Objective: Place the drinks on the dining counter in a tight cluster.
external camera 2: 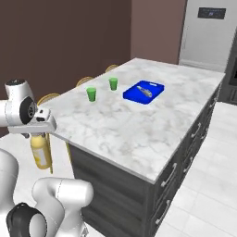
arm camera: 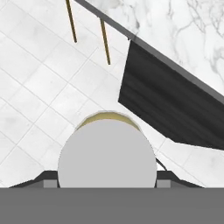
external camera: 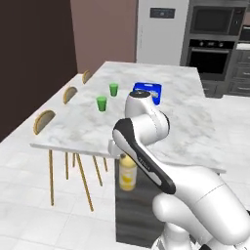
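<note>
The fingers grasped the yellow juice bottle below the desk edge, no drink placed yet.

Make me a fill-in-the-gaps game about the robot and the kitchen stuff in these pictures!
1. The gripper is holding a yellow juice bottle with a ____ cap.
2. The two small cups on the dining counter are coloured ____.
3. The tray on the counter is coloured ____.
4. The bottle hangs over the ____, not over the counter top.

Missing words: grey; green; blue; floor
</note>
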